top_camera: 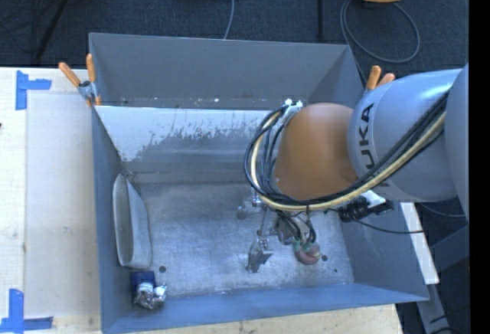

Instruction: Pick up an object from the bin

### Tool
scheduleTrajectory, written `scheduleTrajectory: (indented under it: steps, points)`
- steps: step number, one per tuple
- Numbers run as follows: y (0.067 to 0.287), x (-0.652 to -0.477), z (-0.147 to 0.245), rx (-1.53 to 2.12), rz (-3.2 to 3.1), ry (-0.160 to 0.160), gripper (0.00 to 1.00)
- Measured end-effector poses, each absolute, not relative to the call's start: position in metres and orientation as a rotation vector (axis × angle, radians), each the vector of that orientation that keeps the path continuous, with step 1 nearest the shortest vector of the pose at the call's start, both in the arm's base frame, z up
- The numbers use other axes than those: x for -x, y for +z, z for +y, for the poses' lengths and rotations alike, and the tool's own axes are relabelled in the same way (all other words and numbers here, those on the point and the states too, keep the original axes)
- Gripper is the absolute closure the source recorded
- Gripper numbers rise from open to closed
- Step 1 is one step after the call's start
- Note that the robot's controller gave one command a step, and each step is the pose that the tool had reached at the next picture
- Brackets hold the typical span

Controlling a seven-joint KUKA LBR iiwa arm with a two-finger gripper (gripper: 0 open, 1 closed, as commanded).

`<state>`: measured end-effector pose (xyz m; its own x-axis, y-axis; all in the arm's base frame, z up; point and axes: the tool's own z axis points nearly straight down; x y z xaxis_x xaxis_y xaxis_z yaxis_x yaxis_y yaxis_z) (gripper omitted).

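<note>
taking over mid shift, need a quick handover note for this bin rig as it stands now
Gripper: low over the bin floor, right of centre; open or shut unclear.
Things: small reddish round thing just right of it; grey oblong dish by the left wall; small blue and silver thing in the front-left corner.
Done: gripper down in bin. Left: grasp one thing, lift it out.

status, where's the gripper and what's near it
Gripper low over bin floor, right of middle, nothing seen held. Small reddish round thing just beside it. Grey dish and blue thing far off at left wall.
</note>
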<state>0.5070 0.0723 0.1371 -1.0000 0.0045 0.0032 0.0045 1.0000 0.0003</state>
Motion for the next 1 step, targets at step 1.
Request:
scheduleTrajectory:
  steps: [1]
  points:
    - [0.1767, -0.5083, -0.0244, -0.078, -3.142, 0.004, 0.0]
